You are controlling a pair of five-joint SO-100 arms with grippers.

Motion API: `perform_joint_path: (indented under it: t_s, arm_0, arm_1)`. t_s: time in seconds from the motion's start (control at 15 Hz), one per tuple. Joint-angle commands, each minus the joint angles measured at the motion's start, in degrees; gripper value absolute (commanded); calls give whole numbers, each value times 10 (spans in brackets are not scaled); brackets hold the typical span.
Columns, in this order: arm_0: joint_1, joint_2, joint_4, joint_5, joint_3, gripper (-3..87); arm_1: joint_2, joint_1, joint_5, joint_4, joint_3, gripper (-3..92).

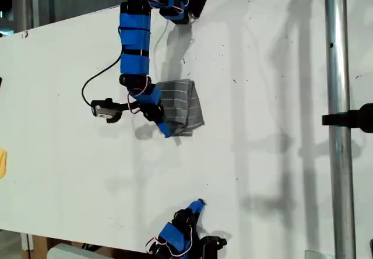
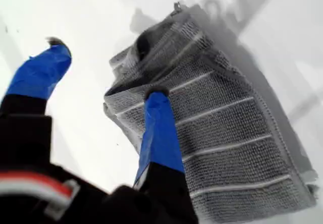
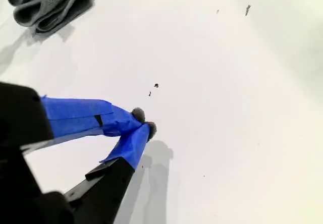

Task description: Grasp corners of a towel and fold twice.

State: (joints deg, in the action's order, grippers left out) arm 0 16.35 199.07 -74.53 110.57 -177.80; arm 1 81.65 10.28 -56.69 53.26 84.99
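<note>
Towel lies folded mid-table, my first gripper spread over its edge; my second gripper, pressed together, sits near the table's near edge.

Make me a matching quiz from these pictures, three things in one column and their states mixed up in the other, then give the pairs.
Column one:
1. towel
2. my first gripper
3. my second gripper

Column two:
A. jaws together on nothing, over bare table
B. folded into a layered grey striped bundle
C. jaws spread, one finger hovering above the cloth

Pairs: 1-B, 2-C, 3-A
</note>
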Motion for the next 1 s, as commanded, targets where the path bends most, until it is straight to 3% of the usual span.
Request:
perform_joint_path:
  t_s: [0.0,0.2,0.4,0.47,0.53,0.67,0.8,0.87,0.93]
  arm_0:
    - [-4,4,-4,-4,-4,-27]
    - [-13,4,-5,-23,-5,4]
    - [-14,4,-6,-61,-5,18]
    - [-14,4,-6,-118,-5,18]
    - [-14,4,-6,-224,-5,18]
    - [-9,4,0,-542,-7,16]
    - [-11,4,0,-536,-8,15]
    - [-11,4,0,-535,-8,15]
    - [-12,4,0,-535,-8,15]
  arm_1:
    - [142,45,20,-34,-13,101]
    - [255,79,29,11,77,68]
    - [508,102,-30,54,363,52]
    - [617,109,-46,75,461,19]
    - [732,109,-61,84,550,-3]
    - [946,113,-99,148,671,-3]
    - [1070,147,-141,243,734,-3]
    - [1068,153,-153,240,763,-3]
    - [1068,154,-229,244,802,-2]
